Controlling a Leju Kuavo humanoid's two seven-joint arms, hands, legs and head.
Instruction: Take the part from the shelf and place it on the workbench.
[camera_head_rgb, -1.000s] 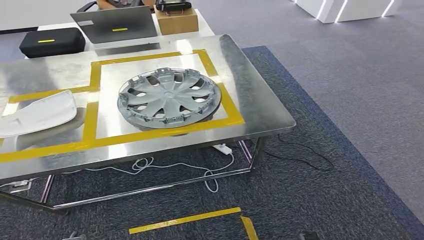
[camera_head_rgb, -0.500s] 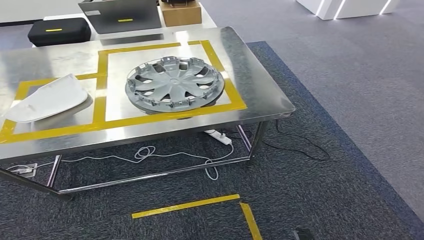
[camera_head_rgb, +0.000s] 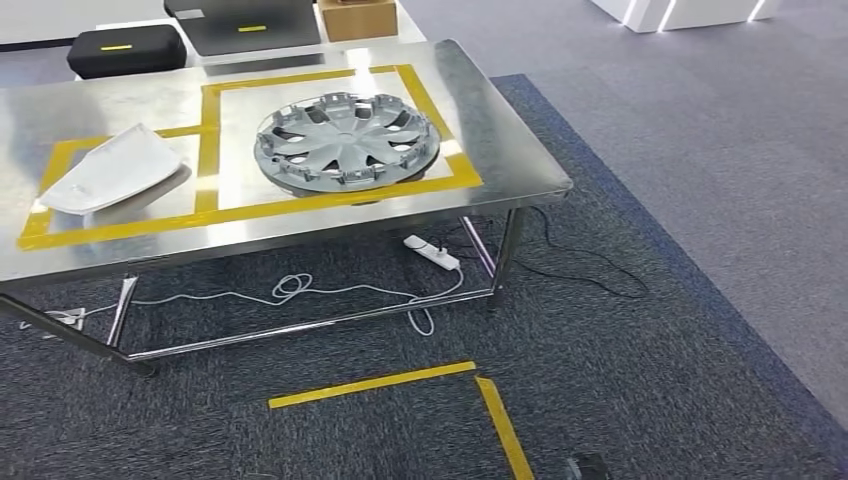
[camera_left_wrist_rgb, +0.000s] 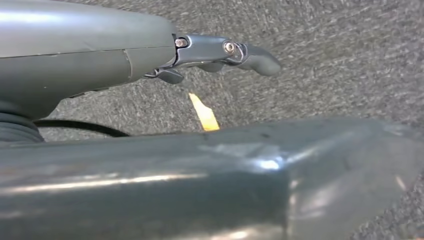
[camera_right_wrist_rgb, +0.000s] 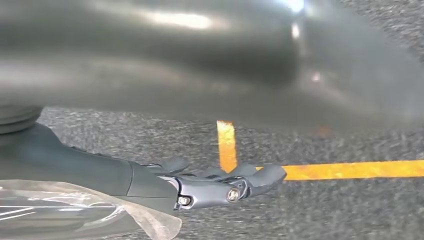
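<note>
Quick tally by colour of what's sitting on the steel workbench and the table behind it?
Grey: 2, round grey plastic wheel cover, grey laptop
White: 1, white curved plastic panel
Black: 1, black zip case
Brown: 1, brown cardboard box
Total: 5

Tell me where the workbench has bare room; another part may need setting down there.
The workbench has bare steel along its right edge, outside the yellow tape, and along the near edge below it. The right taped box is crowded by the wheel cover. In the left box, the white part leaves a narrow strip toward the centre tape.
</note>
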